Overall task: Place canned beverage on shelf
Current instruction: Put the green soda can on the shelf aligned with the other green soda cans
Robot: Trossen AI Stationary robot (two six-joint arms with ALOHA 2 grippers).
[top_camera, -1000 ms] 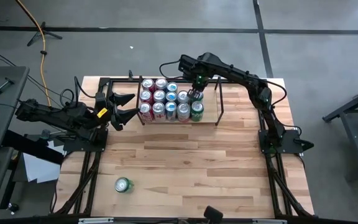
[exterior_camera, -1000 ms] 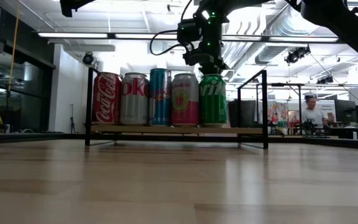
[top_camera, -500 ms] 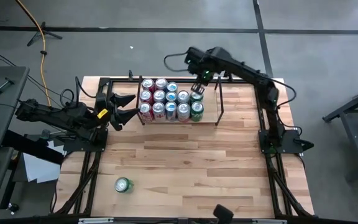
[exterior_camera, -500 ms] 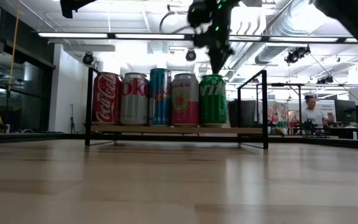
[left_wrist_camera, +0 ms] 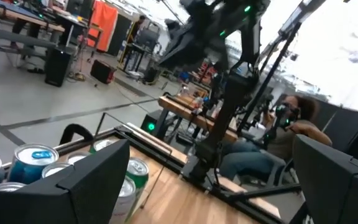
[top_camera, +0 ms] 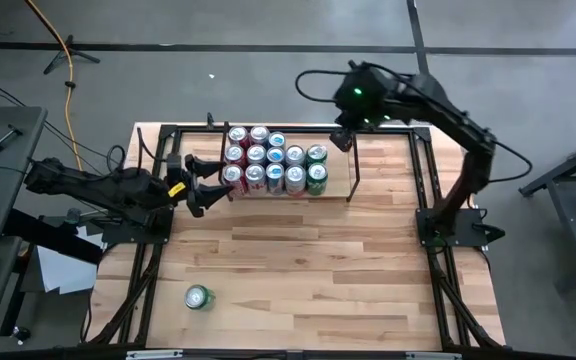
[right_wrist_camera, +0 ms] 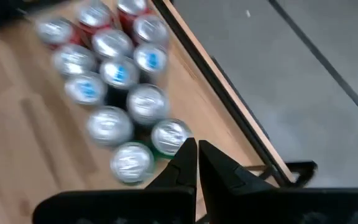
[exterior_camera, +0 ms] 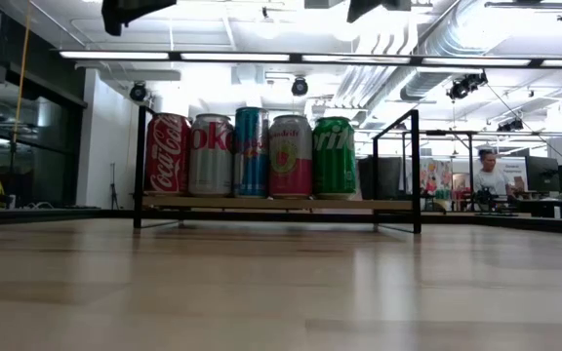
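Right end effector (top_camera: 342, 137), closed and empty, hangs above the table's (top_camera: 298, 260) far edge just beyond the shelf (top_camera: 348, 170) holding thirteen upright cans (top_camera: 271, 166), while the left end effector (top_camera: 200, 183) gapes beside it and another can (top_camera: 198, 297) lies near the front.

Even overhead lighting; wrist views blurred.
Ceiling strip lights (exterior_camera: 291, 58) give bright, flat illumination; the table (top_camera: 298, 250) shows only soft, short shadows and a pale sheen near the low camera. The low view is sharp on the cans (exterior_camera: 252, 153), with its near foreground soft. The right wrist view smears the can tops (right_wrist_camera: 114, 74); the left wrist view is blurred and washed out at its bright far side.
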